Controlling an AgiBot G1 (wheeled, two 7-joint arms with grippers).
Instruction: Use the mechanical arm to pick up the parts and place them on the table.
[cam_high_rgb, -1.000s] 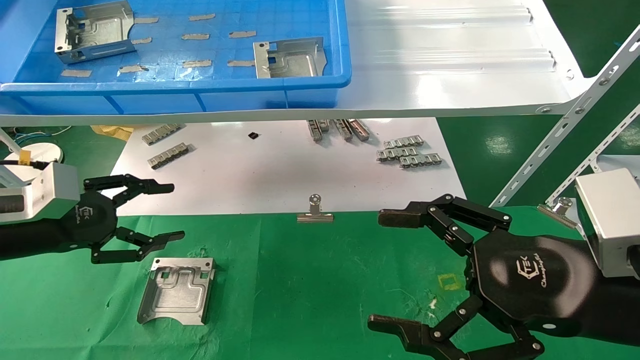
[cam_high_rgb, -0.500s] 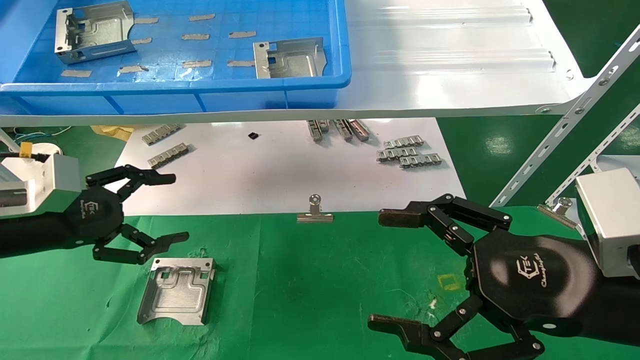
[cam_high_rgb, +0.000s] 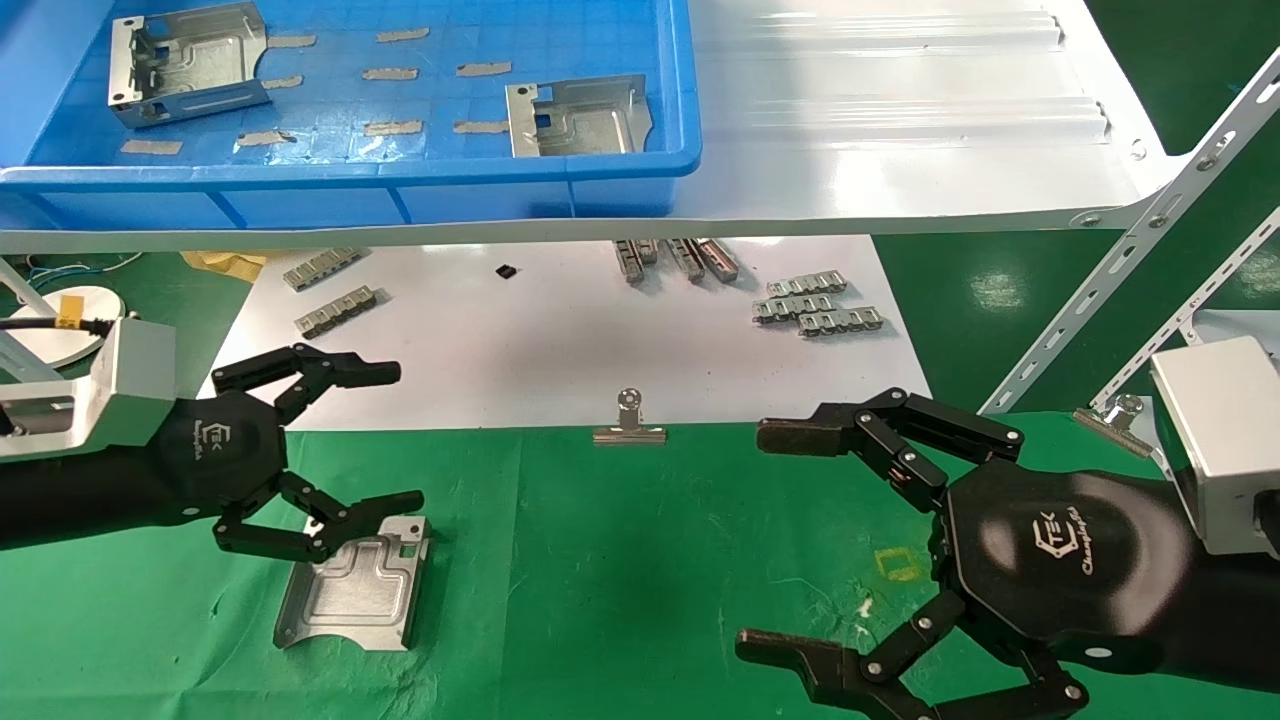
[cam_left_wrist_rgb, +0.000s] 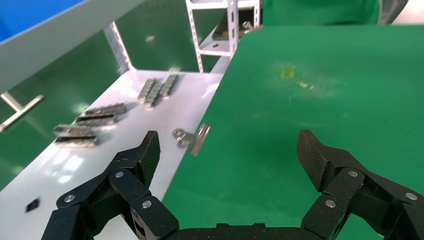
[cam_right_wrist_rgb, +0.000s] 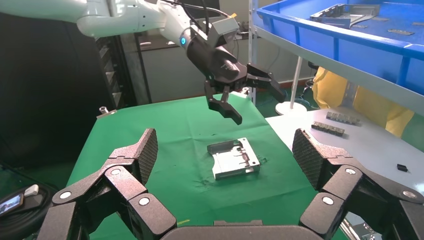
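Looks like a factory or workshop bench, set up for sorting parts. The desk (cam_high_rgb: 620, 560) is covered in wrinkled green cloth, and a blue plastic bin (cam_high_rgb: 400, 190) with stamped sheet-metal brackets (cam_high_rgb: 580, 118) in it is parked on a white shelf (cam_high_rgb: 900, 130) held up by slotted angle-iron struts (cam_high_rgb: 1130, 250). Small grey metal strips (cam_high_rgb: 815, 308) are scattered over a white sheet (cam_high_rgb: 560, 350), and the floor is painted glossy green (cam_high_rgb: 1000, 290), like on a shop floor.

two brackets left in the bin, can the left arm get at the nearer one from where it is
Probably yes. The left gripper is open and empty above the bracket on the table, and the bin is open-topped, with nothing over the nearer bracket.
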